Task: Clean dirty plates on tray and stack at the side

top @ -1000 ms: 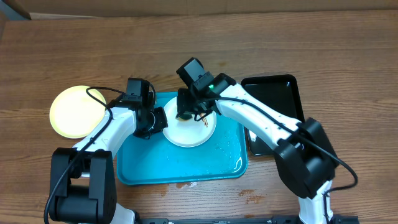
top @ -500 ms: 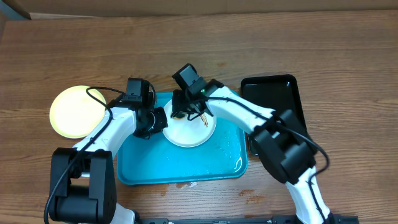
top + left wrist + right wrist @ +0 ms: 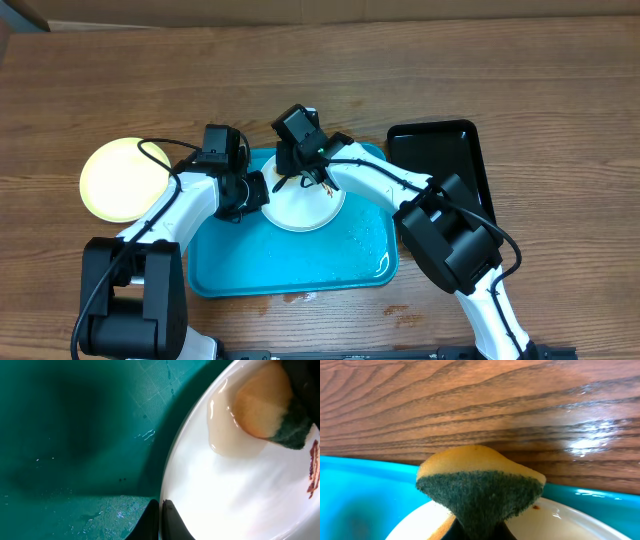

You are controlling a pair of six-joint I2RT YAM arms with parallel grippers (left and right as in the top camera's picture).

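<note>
glossy tray (image 3: 290, 265), rough sponge (image 3: 480, 490) — wood table (image 3: 400, 70)

Robotics lab bench by the look, bare wood-grain table (image 3: 560, 90), white left arm (image 3: 170, 212) and right arm (image 3: 385, 178) mounted at its edge

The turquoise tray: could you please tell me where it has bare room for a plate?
The tray's front half, between the white plate and the near rim, is bare though wet. The back is crowded: left hand on the plate's rim, right hand pressing the sponge.
</note>
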